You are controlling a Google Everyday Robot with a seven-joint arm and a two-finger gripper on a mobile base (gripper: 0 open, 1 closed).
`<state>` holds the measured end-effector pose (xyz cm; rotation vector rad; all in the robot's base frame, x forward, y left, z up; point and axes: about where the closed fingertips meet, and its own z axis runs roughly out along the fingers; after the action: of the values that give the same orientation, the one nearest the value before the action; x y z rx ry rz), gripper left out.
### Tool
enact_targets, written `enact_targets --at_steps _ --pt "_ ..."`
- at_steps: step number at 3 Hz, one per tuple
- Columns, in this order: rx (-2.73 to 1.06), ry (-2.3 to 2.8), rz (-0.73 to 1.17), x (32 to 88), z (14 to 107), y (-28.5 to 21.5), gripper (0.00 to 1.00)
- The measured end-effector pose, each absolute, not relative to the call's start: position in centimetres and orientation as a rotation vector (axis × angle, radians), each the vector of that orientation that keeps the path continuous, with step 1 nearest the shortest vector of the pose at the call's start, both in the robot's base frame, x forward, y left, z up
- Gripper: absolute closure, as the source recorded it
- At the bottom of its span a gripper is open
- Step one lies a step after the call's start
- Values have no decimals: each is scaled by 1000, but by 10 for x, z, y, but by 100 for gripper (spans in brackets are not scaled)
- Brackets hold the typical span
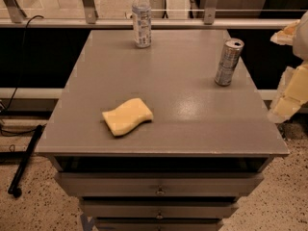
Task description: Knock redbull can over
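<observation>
The redbull can (228, 62), slim and silver with blue patches, stands upright near the right edge of the grey table (183, 114). My gripper (276, 76) is at the frame's right edge, beyond the table's right side, to the right of the can and slightly nearer than it. It is partly cut off by the frame. Its two pale fingers (290, 96) stand apart, so it is open and holds nothing. It does not touch the can.
A clear water bottle (141, 18) with a white cap stands at the back of the table. A yellow sponge (127, 116) lies front left of centre. Drawers (159, 186) sit under the tabletop. A rail (159, 23) runs behind the table.
</observation>
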<state>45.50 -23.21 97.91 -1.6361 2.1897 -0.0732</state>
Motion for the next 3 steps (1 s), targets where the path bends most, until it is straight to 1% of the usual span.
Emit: enact_targets --at_steps 1,3 --pt "-1537 2162 -43 481 966 -257 0" --pt "-1317 2026 89 559 927 -292 0"
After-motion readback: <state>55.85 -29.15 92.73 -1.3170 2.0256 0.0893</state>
